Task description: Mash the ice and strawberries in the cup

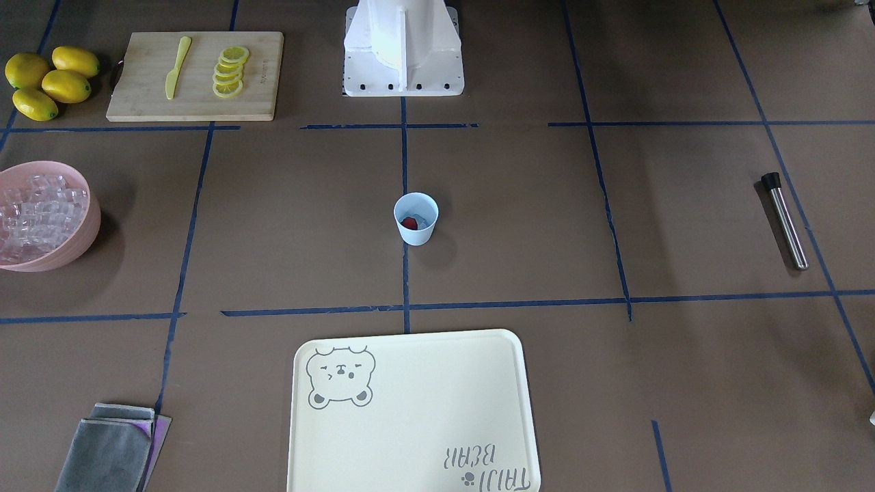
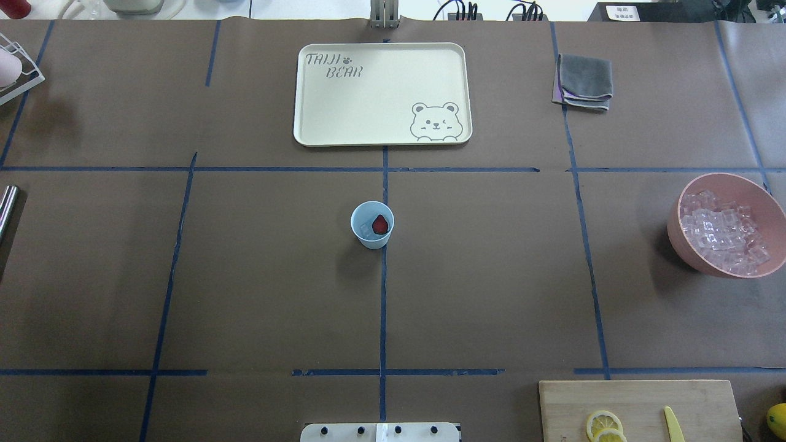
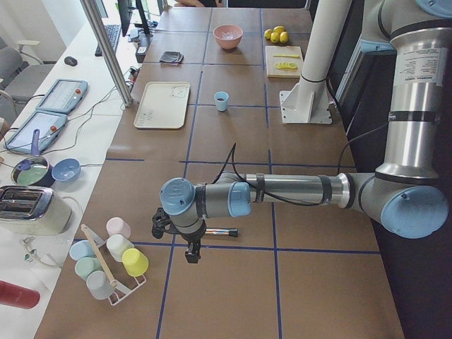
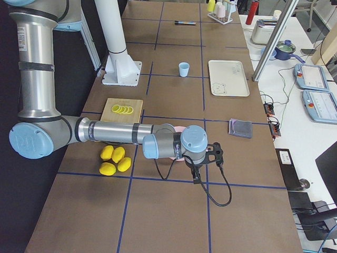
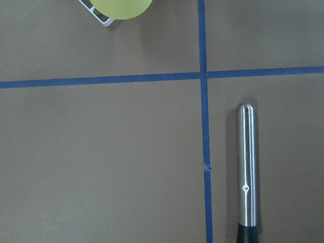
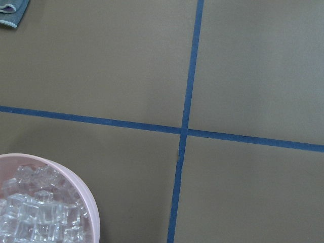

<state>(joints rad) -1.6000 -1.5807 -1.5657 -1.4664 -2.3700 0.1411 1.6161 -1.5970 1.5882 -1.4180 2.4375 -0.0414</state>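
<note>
Lower right of my left-wrist view, the steel muddler runs vertically, nearest my left tool, which is open and empty.

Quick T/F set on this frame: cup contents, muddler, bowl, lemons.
1. The cup holds a red strawberry. True.
2. The steel muddler lies in the tray. False: it lies on the table, well apart from the tray.
3. The pink bowl holds ice cubes. True.
4. The lemon slices are in the cup. False: they lie on the cutting board, beside the yellow knife.
</note>
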